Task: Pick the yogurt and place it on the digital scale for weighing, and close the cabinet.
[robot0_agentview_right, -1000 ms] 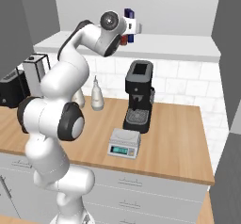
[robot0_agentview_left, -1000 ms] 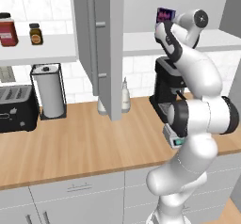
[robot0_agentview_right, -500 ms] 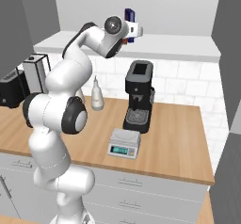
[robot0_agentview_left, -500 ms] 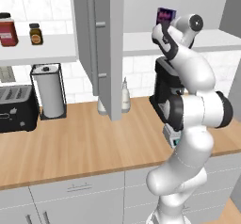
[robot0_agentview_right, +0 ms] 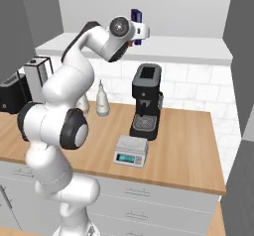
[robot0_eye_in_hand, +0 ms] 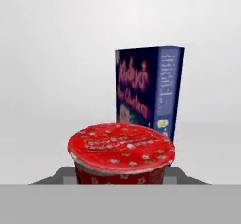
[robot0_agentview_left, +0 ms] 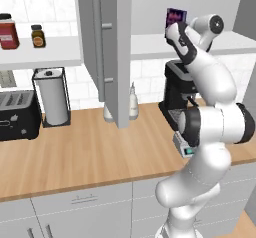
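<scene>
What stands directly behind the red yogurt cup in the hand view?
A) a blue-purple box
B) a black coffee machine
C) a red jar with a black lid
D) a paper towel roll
A: in the hand view the yogurt sits in front, and the tall blue-purple box rises right behind it on the shelf.

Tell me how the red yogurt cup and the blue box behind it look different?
The yogurt is red, round and short; the blue-purple box is dark blue, flat-sided and tall. The yogurt's top is a wide round lid with tiny specks, while the box's front has big pink letters. The yogurt sits nearer the hand camera, the box behind it. Both stand upright on the same pale shelf.
</scene>
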### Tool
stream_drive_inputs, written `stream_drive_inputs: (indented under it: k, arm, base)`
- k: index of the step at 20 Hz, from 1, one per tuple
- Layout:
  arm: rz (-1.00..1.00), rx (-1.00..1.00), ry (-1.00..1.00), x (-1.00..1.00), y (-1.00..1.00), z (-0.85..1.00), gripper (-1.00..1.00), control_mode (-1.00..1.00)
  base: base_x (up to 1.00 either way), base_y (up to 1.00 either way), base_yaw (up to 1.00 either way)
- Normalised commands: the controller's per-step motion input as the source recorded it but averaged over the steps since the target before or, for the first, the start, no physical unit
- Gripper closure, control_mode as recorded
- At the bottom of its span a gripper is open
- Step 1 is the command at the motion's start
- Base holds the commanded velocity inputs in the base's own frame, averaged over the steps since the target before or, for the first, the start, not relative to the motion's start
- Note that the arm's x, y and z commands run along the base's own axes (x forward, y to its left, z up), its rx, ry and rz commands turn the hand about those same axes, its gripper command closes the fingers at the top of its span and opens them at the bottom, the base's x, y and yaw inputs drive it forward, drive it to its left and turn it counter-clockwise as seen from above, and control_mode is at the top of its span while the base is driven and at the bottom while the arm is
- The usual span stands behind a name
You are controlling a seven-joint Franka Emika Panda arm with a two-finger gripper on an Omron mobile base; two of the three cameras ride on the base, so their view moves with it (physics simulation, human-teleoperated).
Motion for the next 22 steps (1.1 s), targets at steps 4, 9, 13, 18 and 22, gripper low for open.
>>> stream_drive_inputs:
  k: [4,9,13,18,22]
  arm:
    - [0.08,0.00,-0.12,-1.00,0.11,0.00,1.00,-1.00]
    - [0.09,0.00,-0.11,-1.00,0.25,0.00,1.00,-1.00]
    - [0.10,0.00,-0.06,-1.00,0.11,0.00,1.00,-1.00]
    - [0.13,0.00,-0.01,-1.00,0.00,-0.03,1.00,-1.00]
    - [0.19,-0.02,0.07,-0.88,0.00,-0.32,1.00,-1.00]
  base:
    - [0.00,0.00,0.00]
    - [0.00,0.00,0.00]
    - [0.00,0.00,0.00]
    - [0.00,0.00,0.00]
    - [0.00,0.00,0.00]
